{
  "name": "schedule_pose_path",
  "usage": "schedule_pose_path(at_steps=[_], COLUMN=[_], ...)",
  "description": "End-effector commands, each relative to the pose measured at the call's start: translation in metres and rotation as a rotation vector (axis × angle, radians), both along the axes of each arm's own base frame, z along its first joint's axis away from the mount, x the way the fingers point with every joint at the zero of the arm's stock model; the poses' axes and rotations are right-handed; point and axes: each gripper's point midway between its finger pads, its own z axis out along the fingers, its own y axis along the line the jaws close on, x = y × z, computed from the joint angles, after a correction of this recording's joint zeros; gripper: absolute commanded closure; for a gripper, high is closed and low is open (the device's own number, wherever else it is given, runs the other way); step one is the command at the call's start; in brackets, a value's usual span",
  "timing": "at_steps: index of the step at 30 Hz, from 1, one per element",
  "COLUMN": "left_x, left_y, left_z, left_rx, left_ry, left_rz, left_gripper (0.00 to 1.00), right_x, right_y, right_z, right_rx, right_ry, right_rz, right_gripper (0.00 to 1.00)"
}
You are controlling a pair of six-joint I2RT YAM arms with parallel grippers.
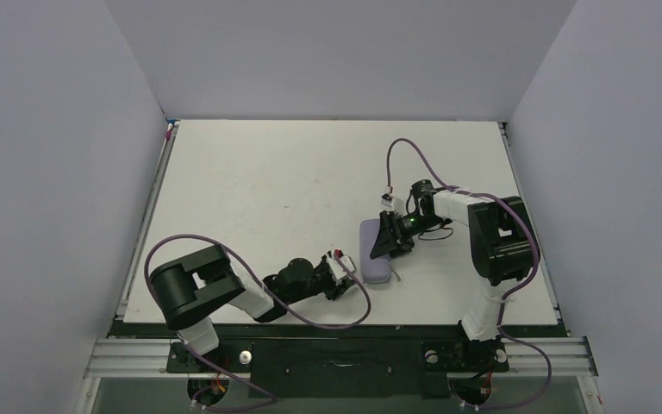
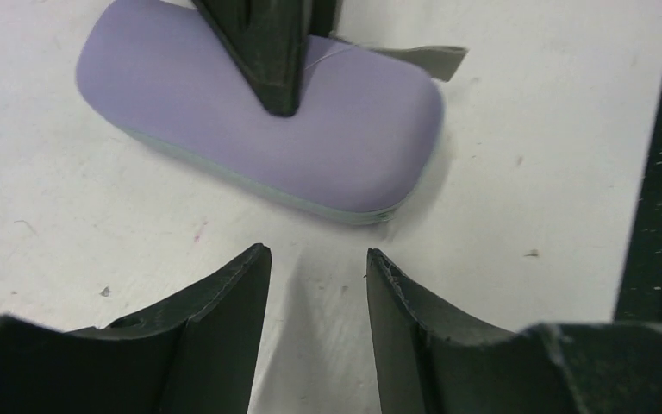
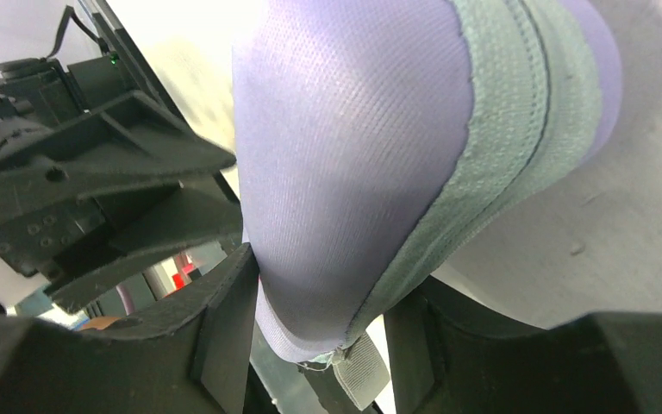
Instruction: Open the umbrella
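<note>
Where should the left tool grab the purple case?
Probably its near rounded end, coming in low from the near side. The purple case lies flat, the right tool holds its far part, and the open left tool faces it.

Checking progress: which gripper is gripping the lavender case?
The right gripper, clamped across the lavender case. The left gripper is open, short of it.

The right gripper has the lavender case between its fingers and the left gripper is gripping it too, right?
No: the left gripper is open, short of the lavender case, as the left wrist view shows. The right gripper does hold it.
</note>
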Motion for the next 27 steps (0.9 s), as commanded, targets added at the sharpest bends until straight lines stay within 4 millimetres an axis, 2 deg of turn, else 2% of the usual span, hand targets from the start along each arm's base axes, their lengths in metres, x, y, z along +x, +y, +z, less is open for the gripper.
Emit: schedule_pose_path(at_steps=[1, 7, 12, 20, 27], left_x=[-0.013, -0.021, -0.014, 0.001, 0.013], left_y=[-0.012, -0.031, -0.036, -0.035, -0.030], left_z=[0.006, -0.005, -0.014, -0.020, -0.018], left_rx=[-0.051, -0.065, -0.061, -0.055, -0.065], left_ry=[0.074, 0.153, 0.168, 0.164, 0.132], left_rz=[0.002, 0.012, 0.064, 0.148, 0.215], left_gripper=[0.57, 0.58, 0.60, 0.67, 0.68], right_x=[0.024, 0.030, 0.031, 0.027, 0.026], right_y=[-0.004, -0.003, -0.003, -0.005, -0.006], right_z=[-0.029, -0.034, -0.034, -0.034, -0.032], right_rx=[-0.082, -0.083, -0.072, -0.078, -0.086], right_ry=[-0.108, -0.123, -0.135, -0.158, -0.180], right_rz=[-0.026, -0.069, -0.080, -0.075, -0.068], right_gripper=[0.85, 0.87, 0.88, 0.88, 0.88])
